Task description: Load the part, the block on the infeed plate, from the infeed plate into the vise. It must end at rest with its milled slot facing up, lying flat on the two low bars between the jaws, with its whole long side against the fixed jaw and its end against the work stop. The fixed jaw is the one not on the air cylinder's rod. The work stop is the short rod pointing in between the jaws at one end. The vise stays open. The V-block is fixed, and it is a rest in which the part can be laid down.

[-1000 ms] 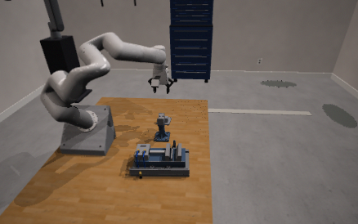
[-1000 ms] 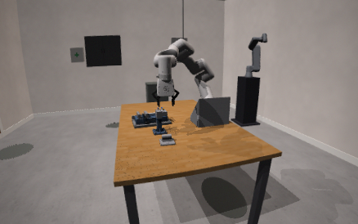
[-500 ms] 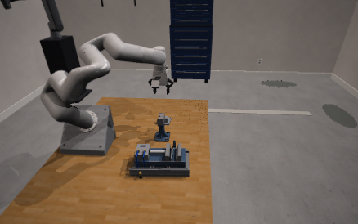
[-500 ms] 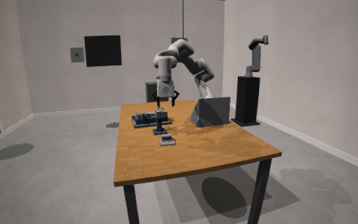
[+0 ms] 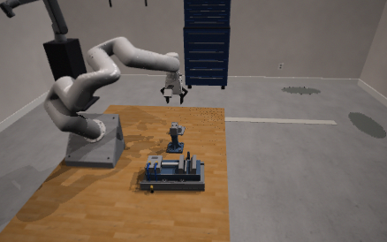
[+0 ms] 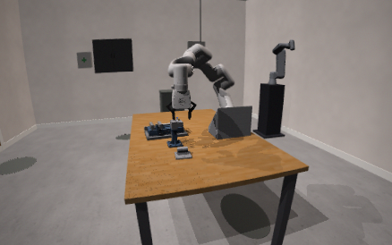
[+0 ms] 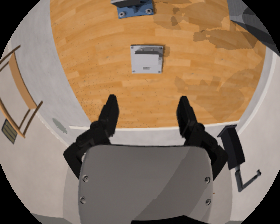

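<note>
The part [image 7: 147, 56] lies on the infeed plate [image 7: 147, 68] on the wooden surface [image 6: 229, 161], apart from the V-block [image 6: 175, 130] and the vise [image 6: 159, 130] beyond it. It reads as a small rigid metal block: stiff, not fragile, probably dense for its size, with smooth faces that may slip under a light grip. Take hold across the two long side faces, near mid-length, so that the block does not swing when lifted.

In the wrist view the long axis of the part runs left to right, roughly in line with the finger gap rather than across it. A wrist rotation is therefore likely before descent. A narrow band along the upper face may be the milled slot. The pictures are too coarse to confirm it, or to confirm that it faces up.

The tool [image 6: 181, 113] hangs well above the surface with its fingers spread wide and nothing between them. From the wrist view it stands at the infeed plate end of the table, near the part, not over the V-block and vise area.

The vise stands open, with no block in it.
</note>
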Robot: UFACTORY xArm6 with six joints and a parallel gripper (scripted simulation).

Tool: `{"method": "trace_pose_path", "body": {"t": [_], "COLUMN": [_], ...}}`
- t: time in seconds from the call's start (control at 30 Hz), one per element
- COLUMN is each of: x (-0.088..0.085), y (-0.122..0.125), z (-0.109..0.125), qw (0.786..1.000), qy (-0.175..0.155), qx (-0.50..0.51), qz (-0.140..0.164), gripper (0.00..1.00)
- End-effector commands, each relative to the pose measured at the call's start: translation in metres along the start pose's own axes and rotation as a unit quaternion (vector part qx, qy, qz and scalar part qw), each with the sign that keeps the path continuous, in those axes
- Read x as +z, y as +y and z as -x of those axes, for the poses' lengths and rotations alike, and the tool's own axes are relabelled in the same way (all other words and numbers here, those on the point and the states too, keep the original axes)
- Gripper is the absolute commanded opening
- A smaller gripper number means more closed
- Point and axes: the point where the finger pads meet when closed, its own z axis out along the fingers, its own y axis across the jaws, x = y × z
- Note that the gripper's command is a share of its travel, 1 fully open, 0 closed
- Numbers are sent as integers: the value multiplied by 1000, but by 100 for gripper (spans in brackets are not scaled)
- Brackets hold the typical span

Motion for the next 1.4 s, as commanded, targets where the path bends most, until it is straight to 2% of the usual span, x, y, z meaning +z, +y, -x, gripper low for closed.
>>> {"method": "trace_pose_path", "body": {"t": [0.0, 0.43, 0.93, 1.0, 1.37], "x": [3, 23, 60, 60, 91], "y": [-1, -1, -2, -2, -2], "z": [1, 1, 1, 1, 1], "qw": [1000, 1000, 1000, 1000, 1000], "qy": [-2, -2, -2, -2, -2], "qx": [1, 1, 1, 1, 1], "qz": [-2, -2, -2, -2, -2], "gripper": [89, 89, 89, 89, 89]}}
